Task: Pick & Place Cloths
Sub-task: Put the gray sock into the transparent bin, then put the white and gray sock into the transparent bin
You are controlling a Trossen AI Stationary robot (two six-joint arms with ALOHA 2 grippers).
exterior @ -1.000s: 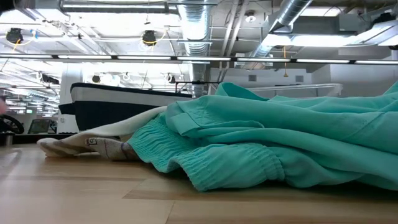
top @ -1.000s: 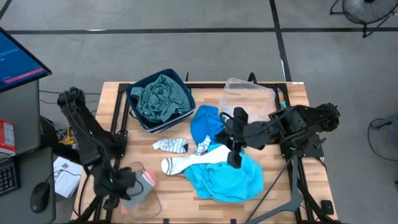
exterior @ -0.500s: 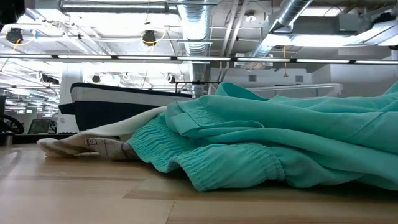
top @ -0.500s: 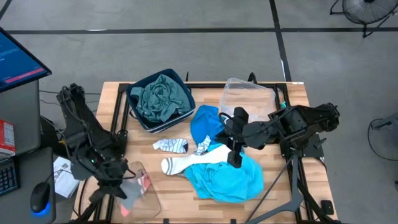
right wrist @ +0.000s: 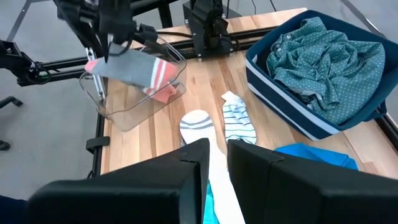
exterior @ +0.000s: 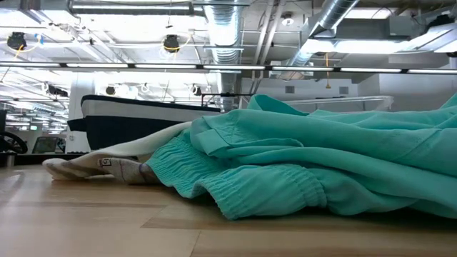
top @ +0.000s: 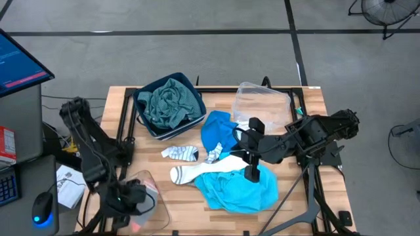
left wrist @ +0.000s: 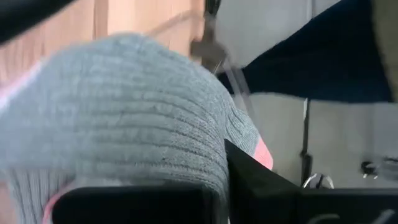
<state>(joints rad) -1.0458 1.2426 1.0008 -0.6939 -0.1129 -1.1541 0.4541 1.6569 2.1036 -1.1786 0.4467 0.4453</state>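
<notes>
2 clear tubs (top: 261,99) — 1 grey-and-coral sock (right wrist: 134,68) — 1 bin (top: 146,118).

Grey ribbed sock (left wrist: 124,118) with coral-pink trim fills most of the frame, pressed right against the left end effector's dark fingers (left wrist: 261,186) at the bottom edge. Wooden surface (left wrist: 143,15) behind it. Thin clear tub rim (left wrist: 233,81) beside the sock. Dark blue shape (left wrist: 323,56) farther off.

Grey floor (top: 197,59) with dark lines — a fan (top: 384,10) at upper right, shiny pipes (exterior: 235,28) overhead.
</notes>
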